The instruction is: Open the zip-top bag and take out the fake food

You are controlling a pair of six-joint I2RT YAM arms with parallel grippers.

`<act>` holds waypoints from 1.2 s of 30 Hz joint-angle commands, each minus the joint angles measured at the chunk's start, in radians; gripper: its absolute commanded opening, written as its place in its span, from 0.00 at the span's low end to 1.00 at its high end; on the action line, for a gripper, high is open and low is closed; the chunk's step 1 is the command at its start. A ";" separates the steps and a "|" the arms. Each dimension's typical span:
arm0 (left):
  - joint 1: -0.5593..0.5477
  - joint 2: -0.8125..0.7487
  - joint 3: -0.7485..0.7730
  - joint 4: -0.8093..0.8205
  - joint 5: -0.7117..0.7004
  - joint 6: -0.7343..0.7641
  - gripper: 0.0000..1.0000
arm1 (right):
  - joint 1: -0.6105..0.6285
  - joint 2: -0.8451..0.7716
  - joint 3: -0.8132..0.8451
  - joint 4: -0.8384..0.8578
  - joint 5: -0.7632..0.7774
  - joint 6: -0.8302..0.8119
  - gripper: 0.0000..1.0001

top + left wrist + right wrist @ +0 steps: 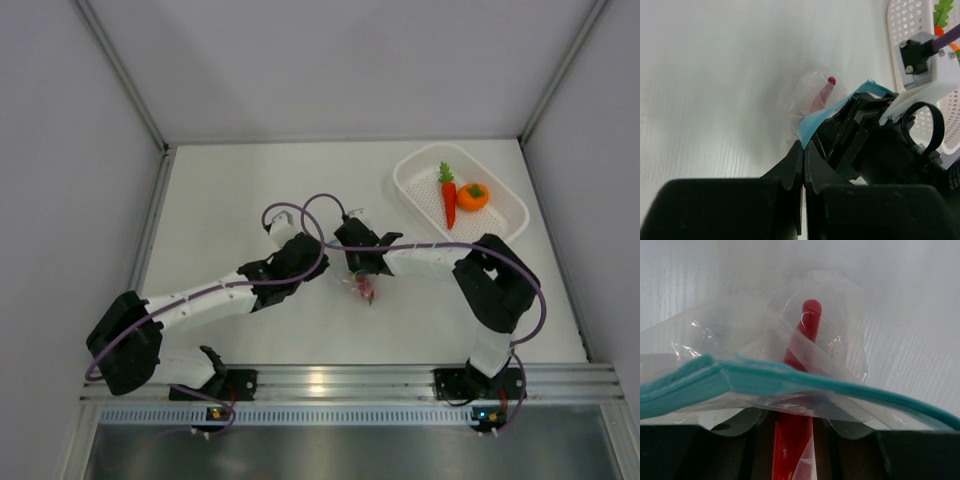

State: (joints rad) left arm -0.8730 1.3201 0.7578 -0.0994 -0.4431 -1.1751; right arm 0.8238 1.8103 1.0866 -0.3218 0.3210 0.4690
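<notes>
1. Top external view: the carrot and orange lie in the white basket at the far right of the table, so two of three foods appear to be out.
2. The bag sits mid-table between the two arms, well apart from the basket, with the chili inside it.
3. What is left, judging from this: free the chili and put it with the others.
4. In the left wrist view, the left gripper has its tips pressed together at the near end of the zip strip, apparently pinching that corner.
5. In the right wrist view, the right gripper has narrow jaws on either side of the chili's near end. It cannot be told whether they clamp the chili, the plastic over it, or nothing.
6. The strip's layers look slightly parted at the left, but the mouth is not clearly open, and the strip crosses in front of the chili.
7. The bag is thin, clear film, creased and glinting, ballooned around the chili's rounded far tip. It will likely crumple and slide rather than hold its shape.
8. The strip is a firmer pale teal band, bowed in a shallow arc.
9. The chili is smooth, glossy red and slender.
10. The basket is rigid and perforated, and the table is matte white.
</notes>
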 commanded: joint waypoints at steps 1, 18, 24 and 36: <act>0.002 -0.015 0.067 -0.017 -0.054 0.092 0.00 | 0.029 -0.101 -0.040 0.029 -0.034 -0.049 0.16; -0.004 -0.088 0.083 0.059 0.113 0.363 0.00 | 0.097 -0.419 -0.117 0.182 -0.019 -0.006 0.08; -0.035 -0.122 0.049 0.170 0.240 0.463 0.00 | 0.075 -0.355 -0.057 0.193 0.014 0.008 0.07; -0.061 -0.157 -0.009 0.193 0.365 0.756 0.00 | 0.054 -0.359 0.002 0.152 -0.008 0.118 0.06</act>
State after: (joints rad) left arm -0.9115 1.1973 0.7807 0.0769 -0.1696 -0.5198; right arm 0.8886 1.4822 1.0229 -0.2409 0.2905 0.5259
